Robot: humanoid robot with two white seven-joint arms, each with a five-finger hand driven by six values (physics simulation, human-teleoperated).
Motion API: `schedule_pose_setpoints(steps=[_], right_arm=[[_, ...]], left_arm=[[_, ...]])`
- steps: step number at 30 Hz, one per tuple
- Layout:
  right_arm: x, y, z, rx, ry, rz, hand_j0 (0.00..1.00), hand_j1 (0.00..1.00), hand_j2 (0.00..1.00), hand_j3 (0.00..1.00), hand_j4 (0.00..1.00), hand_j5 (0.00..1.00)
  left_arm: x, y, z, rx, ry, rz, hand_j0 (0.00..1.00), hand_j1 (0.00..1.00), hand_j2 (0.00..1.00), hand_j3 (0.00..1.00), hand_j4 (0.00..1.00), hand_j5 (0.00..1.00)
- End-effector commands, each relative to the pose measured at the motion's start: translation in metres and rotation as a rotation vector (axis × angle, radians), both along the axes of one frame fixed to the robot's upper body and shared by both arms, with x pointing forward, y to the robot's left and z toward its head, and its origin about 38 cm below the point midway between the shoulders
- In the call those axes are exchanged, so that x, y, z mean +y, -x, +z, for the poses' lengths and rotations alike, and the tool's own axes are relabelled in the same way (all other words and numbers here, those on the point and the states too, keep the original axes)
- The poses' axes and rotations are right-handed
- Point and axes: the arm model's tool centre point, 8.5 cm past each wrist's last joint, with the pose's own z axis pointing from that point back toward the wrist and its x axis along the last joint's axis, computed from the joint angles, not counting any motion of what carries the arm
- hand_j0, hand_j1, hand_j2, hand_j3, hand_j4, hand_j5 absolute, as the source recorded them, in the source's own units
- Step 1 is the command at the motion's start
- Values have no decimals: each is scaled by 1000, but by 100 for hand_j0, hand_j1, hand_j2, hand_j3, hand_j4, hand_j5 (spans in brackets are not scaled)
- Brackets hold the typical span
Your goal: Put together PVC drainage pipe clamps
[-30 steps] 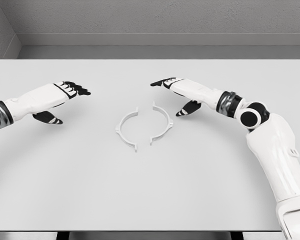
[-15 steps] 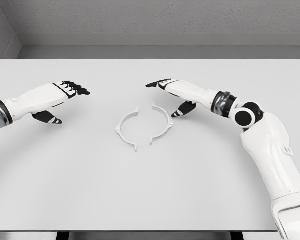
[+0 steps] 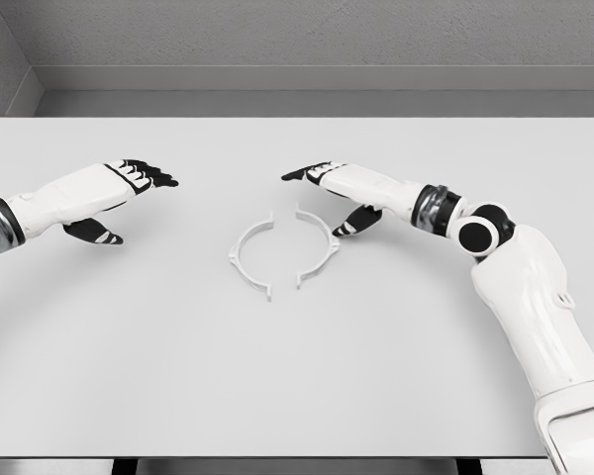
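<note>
Two white half-ring clamp pieces lie flat at the middle of the table [image 3: 297,376], facing each other with a small gap. The left clamp half [image 3: 249,253] curves to the left, the right clamp half [image 3: 322,249] to the right. My right hand [image 3: 327,193] hovers just above and behind the right half, fingers spread, its thumb close to that half's outer edge, holding nothing. My left hand [image 3: 129,193] hangs over the table's left side, well away from the left half, with relaxed fingers and nothing in it.
The table's far edge stands a little way from a grey wall [image 3: 297,40]. My right forearm and elbow [image 3: 475,233] stretch across the table's right side.
My right hand has slid left toward the right clamp half, which has shifted slightly left at its top. The left hand has stayed put.
</note>
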Motion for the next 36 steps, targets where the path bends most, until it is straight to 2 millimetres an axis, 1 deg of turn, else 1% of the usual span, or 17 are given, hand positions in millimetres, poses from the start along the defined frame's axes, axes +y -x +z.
schedule_pose_setpoints(steps=[1, 5, 10, 14, 20, 27, 32, 34, 36], right_arm=[[2, 1, -1, 4, -1, 6, 100, 100, 100, 100, 100, 100], [5, 3, 2, -8, -3, 17, 100, 100, 100, 100, 100, 100], [12, 6, 0, -5, 3, 35, 100, 100, 100, 100, 100, 100], [17, 7, 8, -32, -3, 51, 100, 100, 100, 100, 100, 100], [14, 4, 11, -36, 0, 43, 100, 100, 100, 100, 100, 100], [12, 3, 12, -37, 0, 37, 100, 100, 100, 100, 100, 100], [13, -2, 16, -44, 9, 36, 100, 100, 100, 100, 100, 100], [12, -3, 11, -30, 14, 30, 100, 100, 100, 100, 100, 100], [15, -5, 12, -31, 13, 32, 100, 100, 100, 100, 100, 100]], left_arm=[[1, 0, 1, 1, 6, 3, 100, 100, 100, 100, 100, 100], [1, 0, 1, 1, 6, 3, 100, 100, 100, 100, 100, 100], [0, 0, 0, 1, 7, 2, 100, 100, 100, 100, 100, 100], [0, 0, 0, 1, 7, 2, 100, 100, 100, 100, 100, 100], [0, 0, 0, 1, 7, 2, 100, 100, 100, 100, 100, 100], [0, 0, 0, 1, 7, 2, 100, 100, 100, 100, 100, 100], [0, 0, 0, 1, 7, 2, 100, 100, 100, 100, 100, 100], [1, 0, 1, -2, 8, 4, 100, 100, 100, 100, 100, 100], [1, 0, 1, -2, 8, 4, 100, 100, 100, 100, 100, 100]])
